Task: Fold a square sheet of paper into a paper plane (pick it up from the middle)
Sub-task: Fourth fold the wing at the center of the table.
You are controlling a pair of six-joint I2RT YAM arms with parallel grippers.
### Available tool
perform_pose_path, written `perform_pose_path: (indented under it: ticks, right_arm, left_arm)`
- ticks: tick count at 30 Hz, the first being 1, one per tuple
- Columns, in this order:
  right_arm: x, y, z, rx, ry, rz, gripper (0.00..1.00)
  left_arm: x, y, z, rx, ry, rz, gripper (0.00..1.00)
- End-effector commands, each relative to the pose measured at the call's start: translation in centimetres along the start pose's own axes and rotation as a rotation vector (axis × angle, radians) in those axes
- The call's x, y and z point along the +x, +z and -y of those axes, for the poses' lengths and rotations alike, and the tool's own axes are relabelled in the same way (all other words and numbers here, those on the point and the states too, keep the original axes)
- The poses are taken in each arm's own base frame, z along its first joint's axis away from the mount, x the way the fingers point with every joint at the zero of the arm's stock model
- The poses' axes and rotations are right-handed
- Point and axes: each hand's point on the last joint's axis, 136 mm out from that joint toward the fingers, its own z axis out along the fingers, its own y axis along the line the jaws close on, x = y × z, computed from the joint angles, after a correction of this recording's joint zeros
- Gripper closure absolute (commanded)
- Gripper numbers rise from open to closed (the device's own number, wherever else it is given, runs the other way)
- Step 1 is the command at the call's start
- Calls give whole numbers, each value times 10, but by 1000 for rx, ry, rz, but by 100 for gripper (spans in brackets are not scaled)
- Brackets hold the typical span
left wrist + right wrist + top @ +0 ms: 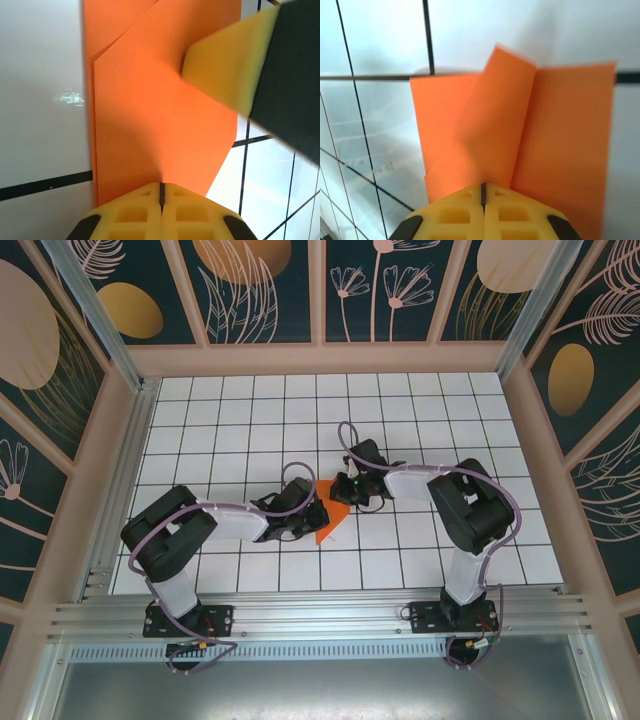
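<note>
The square sheet of paper (330,521) is a creased, layered bright orange shape lying mid-table between both grippers. My left gripper (313,512) comes at it from the left. In the left wrist view its yellow jaws (161,186) are shut, with the near edge of the paper (150,115) running into their tip. One yellow finger (225,70) of the right gripper rests over the paper's far side there. My right gripper (345,495) reaches in from the right, and its jaws (483,186) are shut where a raised flap of the paper (495,125) meets them.
The white gridded tabletop (420,420) spreads on all sides of the paper. Wooden frame walls (320,358) close the back and sides. An aluminium rail (320,615) runs along the near edge by the arm bases.
</note>
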Motion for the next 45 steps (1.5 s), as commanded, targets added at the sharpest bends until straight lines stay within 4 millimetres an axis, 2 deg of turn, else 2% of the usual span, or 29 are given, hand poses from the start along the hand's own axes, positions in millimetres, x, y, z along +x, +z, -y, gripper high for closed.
perform_pose_path:
  ticks: [1, 3, 8, 14, 18, 21, 24, 26, 30, 34, 36, 37, 40, 45]
  right_arm:
    - [-16, 2, 8, 33, -45, 28, 93]
    - [-28, -1, 17, 42, -30, 48, 93]
    - [-42, 1, 26, 48, -37, 61, 92]
    - [-73, 2, 34, 59, -45, 95, 93]
    - [-97, -5, 36, 73, -51, 135, 93]
    - [-113, -17, 28, 67, -64, 170, 93]
    - [-119, -36, 5, 33, -97, 197, 92]
    - [-113, -49, -9, 10, -119, 205, 92]
    - [-77, -59, -26, -15, -145, 180, 92]
    - [-35, -45, -22, -5, -129, 104, 92]
    - [-22, -37, -16, -7, -111, 77, 94]
    - [-12, -31, -20, -17, -120, 56, 94]
    - [0, -17, -18, -30, -115, 11, 96]
    - [8, -1, -17, -30, -123, -31, 97]
  left_arm:
    - [38, -3, -73, -244, -42, -111, 100]
    - [39, -3, -74, -243, -43, -114, 100]
    - [42, -3, -75, -242, -38, -124, 100]
    - [42, -3, -73, -234, -38, -126, 100]
    - [43, -2, -74, -237, -36, -127, 100]
    - [42, -2, -72, -233, -35, -126, 100]
    - [41, -1, -71, -231, -36, -123, 100]
    - [39, -1, -68, -226, -35, -118, 100]
    - [37, 0, -66, -224, -35, -114, 100]
    - [36, 1, -64, -218, -34, -112, 100]
    - [36, 1, -64, -218, -33, -111, 100]
    - [36, 1, -64, -218, -32, -111, 100]
    - [35, 1, -62, -212, -28, -111, 100]
    - [35, 2, -61, -211, -25, -111, 100]
